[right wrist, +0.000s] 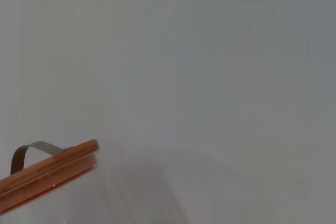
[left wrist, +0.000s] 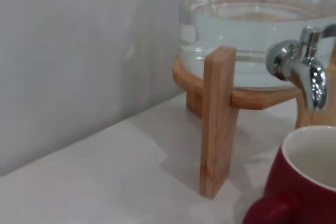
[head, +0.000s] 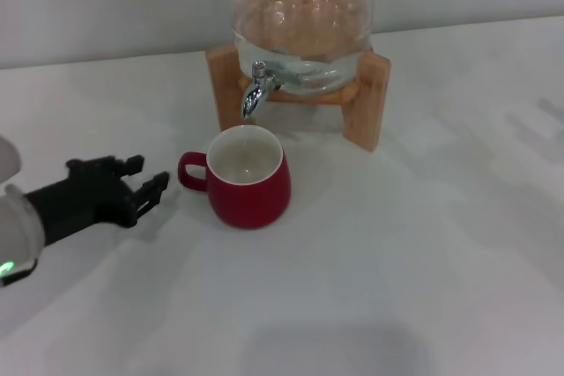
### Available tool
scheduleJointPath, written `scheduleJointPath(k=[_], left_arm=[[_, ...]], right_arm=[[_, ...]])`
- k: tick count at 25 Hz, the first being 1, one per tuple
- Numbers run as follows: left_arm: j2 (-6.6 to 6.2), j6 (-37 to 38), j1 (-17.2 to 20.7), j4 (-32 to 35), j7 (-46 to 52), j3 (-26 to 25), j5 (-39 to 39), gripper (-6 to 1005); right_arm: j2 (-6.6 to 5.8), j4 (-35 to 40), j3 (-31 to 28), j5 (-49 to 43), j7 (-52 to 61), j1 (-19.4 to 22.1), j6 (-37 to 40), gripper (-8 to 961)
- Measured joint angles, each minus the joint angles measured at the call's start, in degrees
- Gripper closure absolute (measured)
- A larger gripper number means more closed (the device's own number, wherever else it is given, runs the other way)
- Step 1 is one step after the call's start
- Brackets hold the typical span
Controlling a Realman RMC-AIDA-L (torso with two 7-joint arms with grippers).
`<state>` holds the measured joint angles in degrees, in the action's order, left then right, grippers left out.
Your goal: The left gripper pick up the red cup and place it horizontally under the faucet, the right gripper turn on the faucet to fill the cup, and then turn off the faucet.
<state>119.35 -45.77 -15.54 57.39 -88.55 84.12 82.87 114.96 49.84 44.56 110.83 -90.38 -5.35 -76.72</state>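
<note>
The jar (head: 304,28) stood at the back of the desk (head: 423,261), its faucet (head: 256,87) directly above the upright cup (head: 245,176). Placing looked done; the tap seemingly came next, calling for the unseen right gripper. The left gripper (head: 148,177) hovered low beside the cup's handle, spread open and empty.

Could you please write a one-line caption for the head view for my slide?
Open left pincer beside the handle of the upright red cup, which stands below the faucet.
</note>
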Motion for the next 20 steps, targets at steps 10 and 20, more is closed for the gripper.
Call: scheduleJointPath(k=[10, 20], left_arm=[[-0.12, -7.5, 17.1, 20.5, 0.2, -2.3, 8.8, 559], [-0.22, -19.8, 21.8, 10.8, -0.5, -18.4, 27.8, 502]], right_arm=[[-0.16, 0.0, -0.7, -0.1, 0.0, -0.1, 0.0, 172], [-0.18, 0.5, -1.5, -0.5, 0.1, -0.4, -0.9, 172]])
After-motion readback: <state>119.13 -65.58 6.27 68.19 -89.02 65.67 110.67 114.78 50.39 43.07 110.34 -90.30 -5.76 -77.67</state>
